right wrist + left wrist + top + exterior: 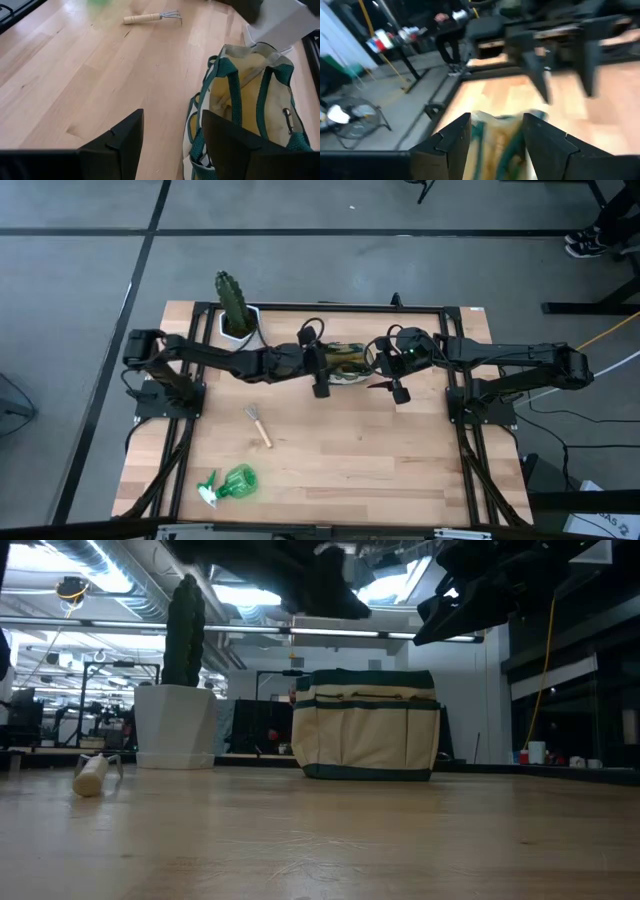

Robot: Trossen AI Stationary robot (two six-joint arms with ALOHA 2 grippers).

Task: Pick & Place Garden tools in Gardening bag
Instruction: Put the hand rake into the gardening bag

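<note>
The olive-green and cream gardening bag [347, 364] stands upright on its base [366, 772] at the table's far middle, mouth open. My left gripper [492, 142] is open and hangs above the bag's left side, with the bag [493, 131] showing beyond the gap. My right gripper [172, 137] is open above the table, just right of the bag [250, 100]. A wooden-handled rake [259, 425] lies flat left of centre. The green spray bottle [231, 484] lies on its side near the front left.
A green cactus [233, 298] in a white hexagonal pot [175, 725] stands just left of the bag at the far edge. The black frame rails [320, 307] run around the table. Bare wood lies in front of the bag and on the right half.
</note>
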